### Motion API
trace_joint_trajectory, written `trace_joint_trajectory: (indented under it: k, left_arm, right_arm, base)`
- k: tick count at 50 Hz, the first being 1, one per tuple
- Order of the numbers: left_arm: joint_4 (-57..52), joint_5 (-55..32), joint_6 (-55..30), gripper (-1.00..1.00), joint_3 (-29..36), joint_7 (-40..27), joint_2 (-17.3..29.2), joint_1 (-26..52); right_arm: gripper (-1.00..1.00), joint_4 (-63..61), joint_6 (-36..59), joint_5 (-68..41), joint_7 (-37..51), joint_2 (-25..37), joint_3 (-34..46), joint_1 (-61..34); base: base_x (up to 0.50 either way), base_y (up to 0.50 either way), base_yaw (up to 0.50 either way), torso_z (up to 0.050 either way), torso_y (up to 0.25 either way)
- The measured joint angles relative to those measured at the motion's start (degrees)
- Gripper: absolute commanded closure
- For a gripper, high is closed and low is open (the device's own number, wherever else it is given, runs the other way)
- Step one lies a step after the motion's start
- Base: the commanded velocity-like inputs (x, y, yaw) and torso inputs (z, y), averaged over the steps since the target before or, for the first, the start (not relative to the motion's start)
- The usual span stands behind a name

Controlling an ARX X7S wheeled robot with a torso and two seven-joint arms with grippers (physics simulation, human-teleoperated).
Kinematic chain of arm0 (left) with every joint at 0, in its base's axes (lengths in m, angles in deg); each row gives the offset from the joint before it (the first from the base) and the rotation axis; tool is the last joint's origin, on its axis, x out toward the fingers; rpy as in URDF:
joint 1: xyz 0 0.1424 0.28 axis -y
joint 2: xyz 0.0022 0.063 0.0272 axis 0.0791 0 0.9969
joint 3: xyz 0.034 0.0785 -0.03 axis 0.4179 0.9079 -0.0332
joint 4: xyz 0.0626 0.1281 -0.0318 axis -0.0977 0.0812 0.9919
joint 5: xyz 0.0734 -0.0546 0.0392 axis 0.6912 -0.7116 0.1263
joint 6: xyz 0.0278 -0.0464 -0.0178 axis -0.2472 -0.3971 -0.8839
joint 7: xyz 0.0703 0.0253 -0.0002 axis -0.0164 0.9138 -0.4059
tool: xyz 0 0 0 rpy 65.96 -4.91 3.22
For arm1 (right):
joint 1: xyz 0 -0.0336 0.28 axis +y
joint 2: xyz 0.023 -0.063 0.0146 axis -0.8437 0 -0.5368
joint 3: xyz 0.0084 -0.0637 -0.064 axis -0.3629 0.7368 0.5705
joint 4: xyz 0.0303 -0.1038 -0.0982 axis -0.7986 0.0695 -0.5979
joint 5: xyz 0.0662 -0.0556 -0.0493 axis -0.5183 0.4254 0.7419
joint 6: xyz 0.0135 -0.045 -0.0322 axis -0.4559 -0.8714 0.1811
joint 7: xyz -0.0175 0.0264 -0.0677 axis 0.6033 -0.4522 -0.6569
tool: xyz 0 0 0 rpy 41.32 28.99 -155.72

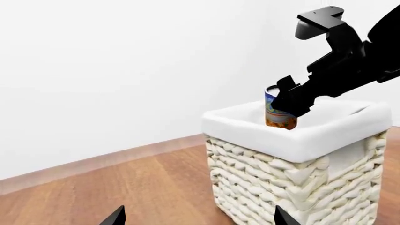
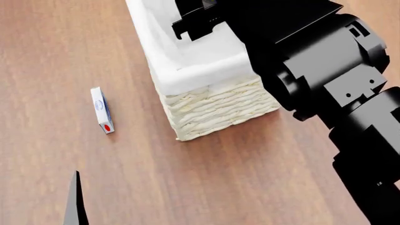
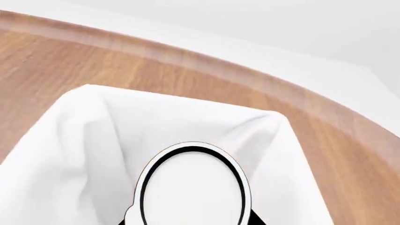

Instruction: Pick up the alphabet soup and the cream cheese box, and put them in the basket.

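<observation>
The alphabet soup (image 1: pixel 279 117), a can with a blue and orange label, is upright in my right gripper (image 1: pixel 289 99), which is shut on it over the open top of the basket (image 1: pixel 293 187). In the right wrist view the can's round metal end (image 3: pixel 194 183) fills the middle, with the basket's white liner (image 3: pixel 87 136) around it. The cream cheese box (image 2: pixel 102 110) lies flat on the wooden floor, left of the basket (image 2: pixel 212 105). My left gripper (image 1: pixel 200 220) is open and empty, low over the floor, facing the basket's side. Only one of its fingers (image 2: pixel 75 201) shows in the head view.
The wooden floor (image 2: pixel 237 187) surrounds the basket. A white wall with a wooden skirting (image 1: pixel 93 164) stands behind it. My right arm (image 2: pixel 331 75) reaches over the basket's right side and hides part of it in the head view.
</observation>
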Motion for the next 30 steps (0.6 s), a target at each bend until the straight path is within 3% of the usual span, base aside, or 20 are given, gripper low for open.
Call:
trace_joint_trajectory:
  k: [30]
  left_arm:
    - [0.2, 0.1, -0.1, -1.0, 0.4, -0.4, 0.2, 0.2]
  right_arm:
    - [1.0, -0.3, -0.2, 1.3, -0.3, -0.3, 1.1, 1.7]
  base:
    - [0.0, 0.0, 0.0, 0.0, 0.001]
